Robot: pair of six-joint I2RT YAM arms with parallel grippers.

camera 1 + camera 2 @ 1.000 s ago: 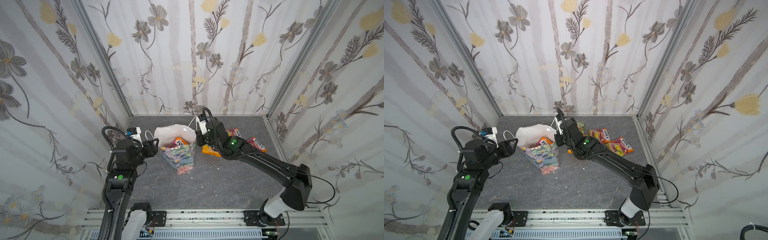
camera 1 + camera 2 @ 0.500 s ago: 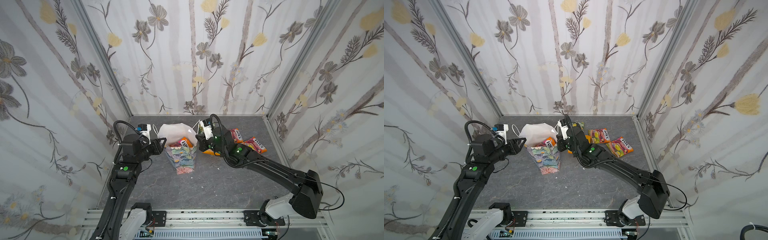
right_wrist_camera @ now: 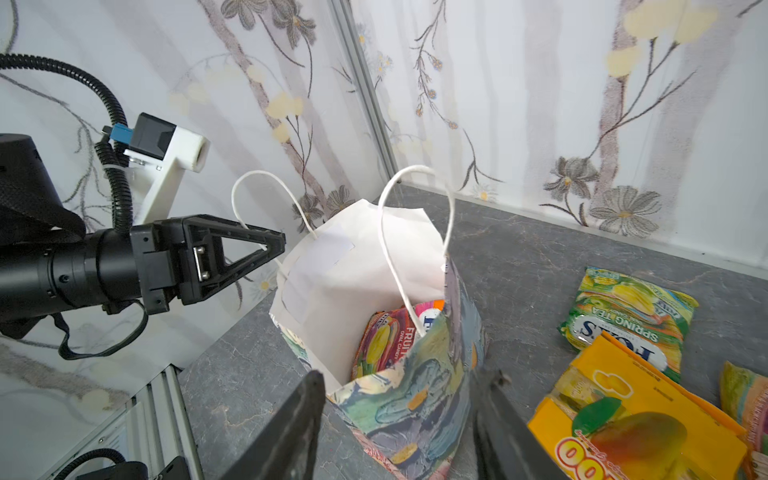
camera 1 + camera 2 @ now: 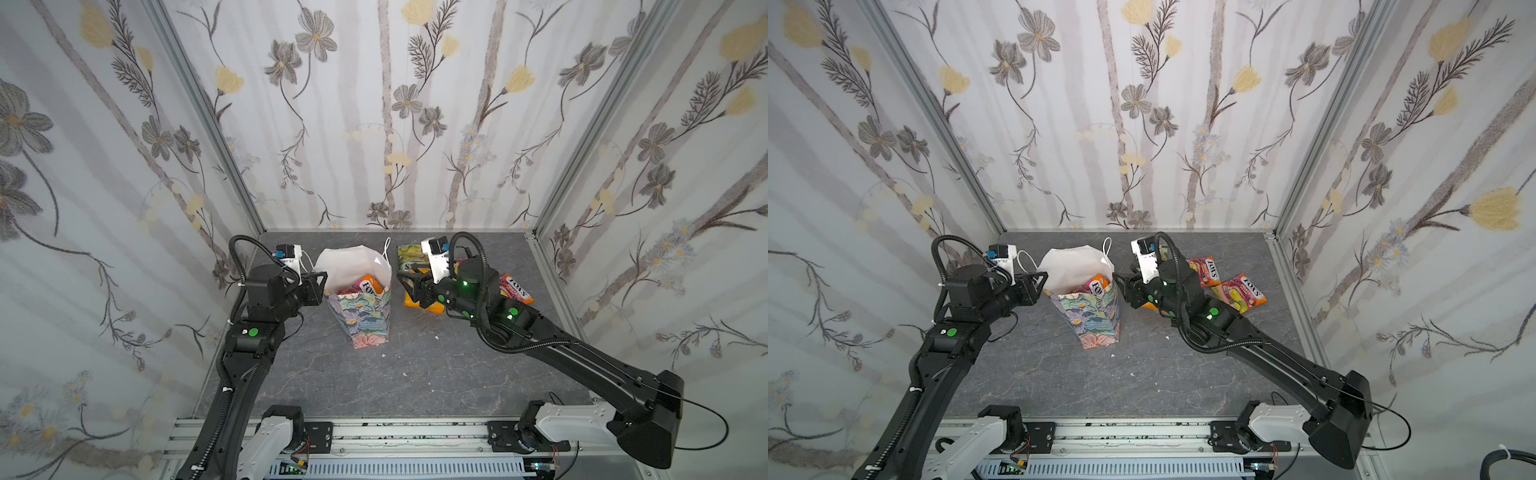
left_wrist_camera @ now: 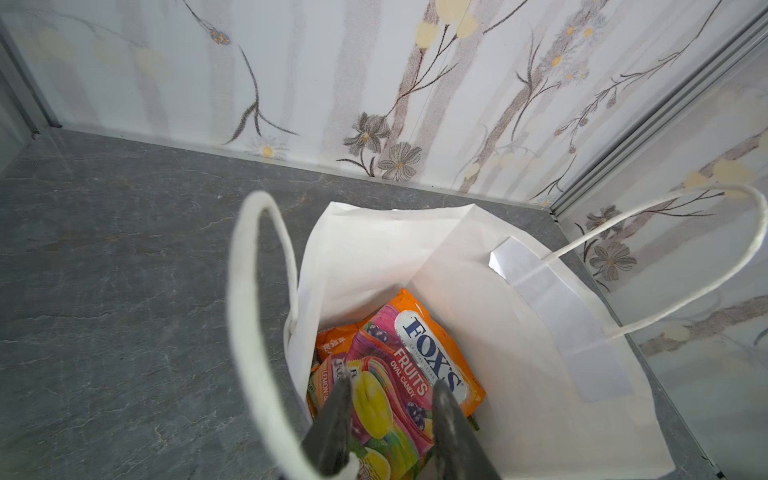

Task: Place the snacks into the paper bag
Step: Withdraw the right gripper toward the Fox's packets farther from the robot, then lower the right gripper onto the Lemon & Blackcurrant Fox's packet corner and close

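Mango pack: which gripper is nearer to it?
Right. The right gripper hangs just beside the mango pack; the left gripper sits across the paper bag, at its opposite rim.

The paper bag (image 4: 365,320) stands upright at frame centre on the counter (image 4: 415,374). Several snacks (image 4: 368,286) lie inside it. The left gripper (image 4: 323,282) sits at its left rim; the right gripper (image 4: 409,286) hangs just right of it. Further packets (image 4: 515,289) lie right of the bag, partly beneath the right arm (image 4: 582,357).
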